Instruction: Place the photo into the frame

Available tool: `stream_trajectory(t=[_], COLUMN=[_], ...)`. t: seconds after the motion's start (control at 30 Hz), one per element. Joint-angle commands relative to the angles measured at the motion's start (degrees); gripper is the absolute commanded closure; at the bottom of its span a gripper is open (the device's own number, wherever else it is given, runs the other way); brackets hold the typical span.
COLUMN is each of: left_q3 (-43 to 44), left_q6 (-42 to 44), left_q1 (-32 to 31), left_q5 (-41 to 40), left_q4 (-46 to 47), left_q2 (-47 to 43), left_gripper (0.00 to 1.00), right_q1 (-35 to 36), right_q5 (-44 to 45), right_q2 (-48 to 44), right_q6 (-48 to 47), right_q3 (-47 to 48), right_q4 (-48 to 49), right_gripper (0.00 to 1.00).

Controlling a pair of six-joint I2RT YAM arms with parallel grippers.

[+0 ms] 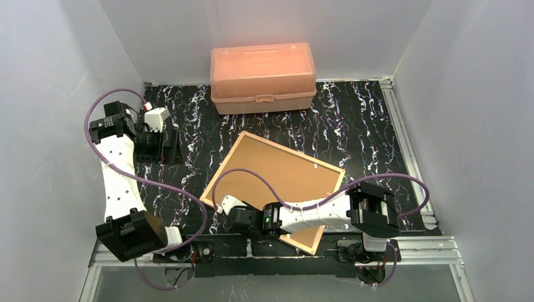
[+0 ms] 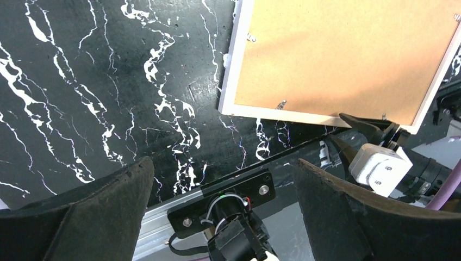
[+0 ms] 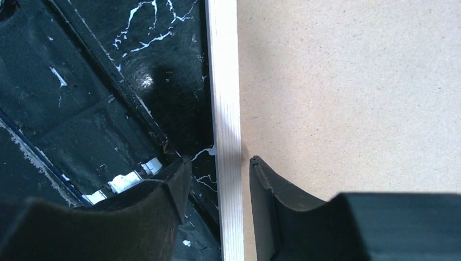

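Frame (image 3: 224, 81) rail between half-parted jaws of low, outstretched right gripper (image 3: 219, 160); left gripper (image 2: 223, 163) wide-jawed, empty.

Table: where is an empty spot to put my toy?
The table is barest at the far right, beside the frame and the orange box. A smaller patch lies between the left arm and the frame. The near edge is crowded: the right arm crosses the frame.

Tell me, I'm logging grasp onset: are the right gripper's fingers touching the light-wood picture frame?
Cannot tell. Right wrist view: right gripper fingers straddle the thin light-wood picture frame; black marbled table shows beside one, the other's edge is clear against the tan backing.
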Motion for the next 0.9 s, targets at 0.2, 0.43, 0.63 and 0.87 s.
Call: stream_trajectory(t=[0.2,0.43,0.63,0.87], left_q3=[2.9,5.9,6.5,-0.5], left_q6=[-6.9,-13.5,-15.7,-0.7], left_q1=[1.5,6.6,8.8,8.9], left_q5=[2.2,9.6,23.0,38.5], left_q4=[1.7,4.6,8.7,13.2], left_q2=[-3.7,-1.7,-2.6,-12.1], left_gripper=[0.02,0.02,0.02,0.02], right_q1=[0.5,0.5,0.5,-3.3], right_q5=[2.7,2.6,4.0,1.1], right_q2=[-0.2,-0.2,-2.5,-9.3], right_q6=[0.2,0.8,0.5,-0.8], right_q3=[-2.3,-3.1,-0.8,5.9], right_q4=[2.8,3.6,1.9,-1.2], right_gripper=[0.69,0.73,0.88,0.99])
